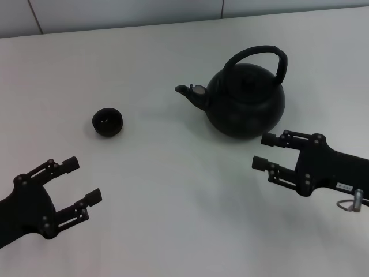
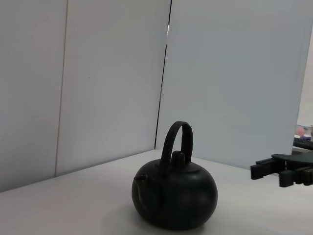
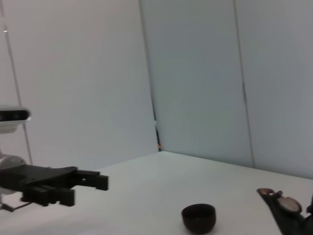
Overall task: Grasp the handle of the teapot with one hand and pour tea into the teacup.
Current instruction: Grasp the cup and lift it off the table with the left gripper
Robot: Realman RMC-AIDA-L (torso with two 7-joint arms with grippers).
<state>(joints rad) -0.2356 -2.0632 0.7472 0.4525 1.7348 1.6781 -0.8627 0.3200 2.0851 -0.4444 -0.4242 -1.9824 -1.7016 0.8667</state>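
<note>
The matte-black teapot stands on the white table at the right, spout pointing left. Its black arched handle stands upright over the top. The tiny black teacup sits to the left of the spout, well apart from it. My right gripper is open and empty, just in front of the teapot. My left gripper is open and empty, in front of the teacup. The left wrist view shows the teapot, its handle and the right gripper. The right wrist view shows the teacup, the spout and the left gripper.
The white table runs to a pale panelled wall at the back. Nothing else stands on it.
</note>
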